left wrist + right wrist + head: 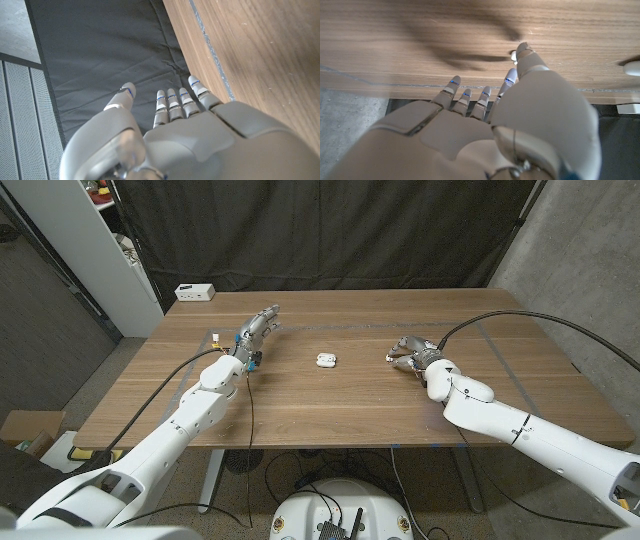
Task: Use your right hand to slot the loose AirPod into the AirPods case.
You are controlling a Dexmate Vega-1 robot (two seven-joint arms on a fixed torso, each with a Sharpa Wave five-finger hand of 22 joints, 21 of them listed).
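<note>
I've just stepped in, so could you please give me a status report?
Left robot hand open, idle. Right robot hand at loose AirPod, grip unconfirmed. AirPods case on table, apart from it. Nothing between them.

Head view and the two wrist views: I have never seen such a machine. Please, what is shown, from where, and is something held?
A robot with two arms stands at a wooden table. The head view looks down from its head; each wrist view looks along the palm of one hand. The left hand holds nothing, fingers stretched. The right hand curls at a small white piece, probably the AirPod; whether it grips it is unclear. The AirPods case lies between the hands.
</note>
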